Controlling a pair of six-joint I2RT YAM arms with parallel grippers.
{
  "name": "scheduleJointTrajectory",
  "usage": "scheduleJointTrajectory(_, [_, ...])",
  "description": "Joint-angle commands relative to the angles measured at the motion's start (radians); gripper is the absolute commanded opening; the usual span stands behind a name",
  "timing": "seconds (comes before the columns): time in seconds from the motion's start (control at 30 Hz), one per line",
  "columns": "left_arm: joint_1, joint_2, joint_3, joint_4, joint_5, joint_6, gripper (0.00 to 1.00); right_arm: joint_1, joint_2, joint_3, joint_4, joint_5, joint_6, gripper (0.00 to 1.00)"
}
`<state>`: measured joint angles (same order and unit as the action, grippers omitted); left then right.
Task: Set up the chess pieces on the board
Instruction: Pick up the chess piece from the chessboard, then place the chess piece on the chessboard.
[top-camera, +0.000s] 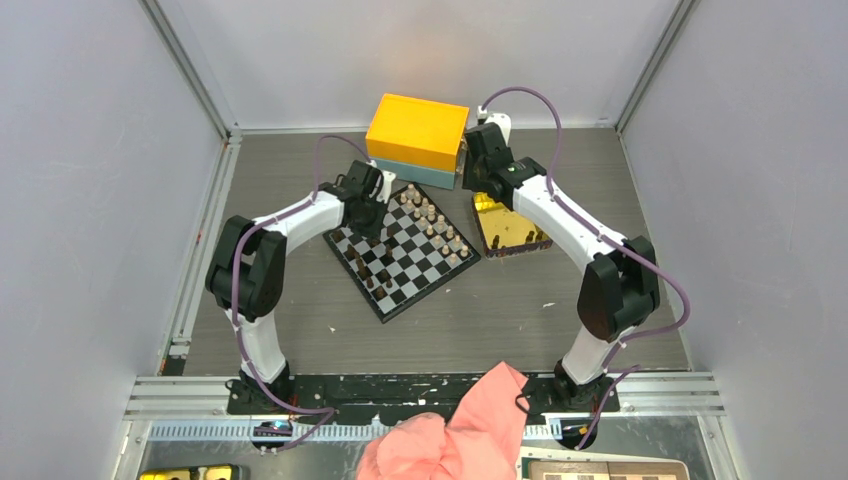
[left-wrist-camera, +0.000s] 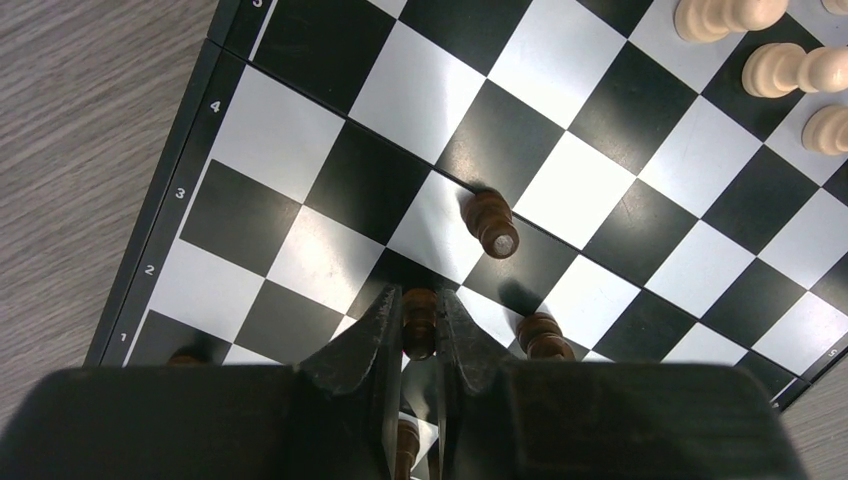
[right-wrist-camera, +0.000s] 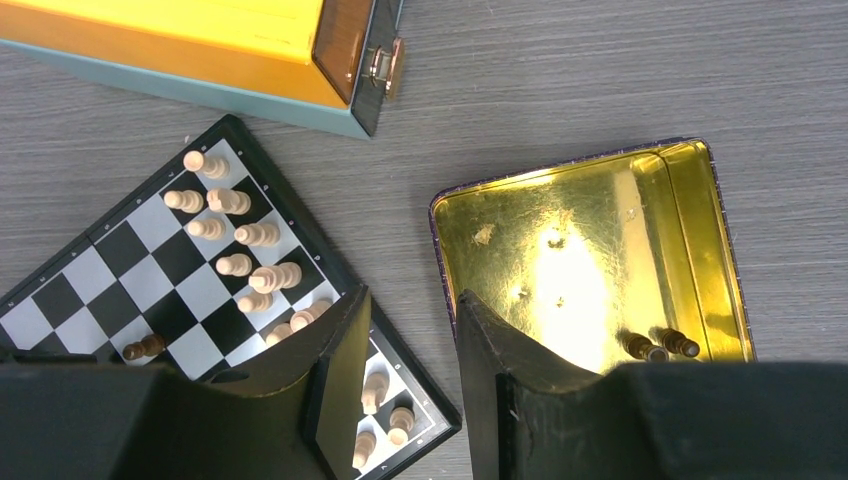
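One dark chessman (left-wrist-camera: 419, 325), pinched in left gripper (left-wrist-camera: 420, 298)

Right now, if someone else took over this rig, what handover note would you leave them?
Left gripper: shut on a dark piece, low over the board.
Right gripper: open, holding nothing, above the table between board and gold tin.
Done: light pieces stand in two rows along one board edge; a few dark pieces stand on the opposite side.
To do: place the held piece, fetch the dark pieces from the tin, finish the dark rows.
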<state>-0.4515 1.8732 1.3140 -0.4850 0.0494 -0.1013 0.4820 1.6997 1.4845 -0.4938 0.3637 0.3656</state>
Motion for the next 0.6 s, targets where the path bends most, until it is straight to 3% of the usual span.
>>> scheduleJointTrajectory(0.0, [0.0, -0.035, 0.01, 0.008, -0.011, -0.004, 0.12, -0.003, 0.001, 0.022, 0.037, 0.002, 0.005, 0.43])
scheduleJointTrajectory(0.33, [0.025, -0.074, 0.013, -0.006, -0.114, -0.029, 0.04, -0.004, 0.014, 0.034, 0.037, -0.006, 0.008, 0.43])
scheduleJointTrajectory(0.57, [0.066, -0.084, 0.022, -0.011, -0.194, -0.055, 0.03, -0.003, 0.02, 0.041, 0.035, -0.015, 0.011, 0.43])
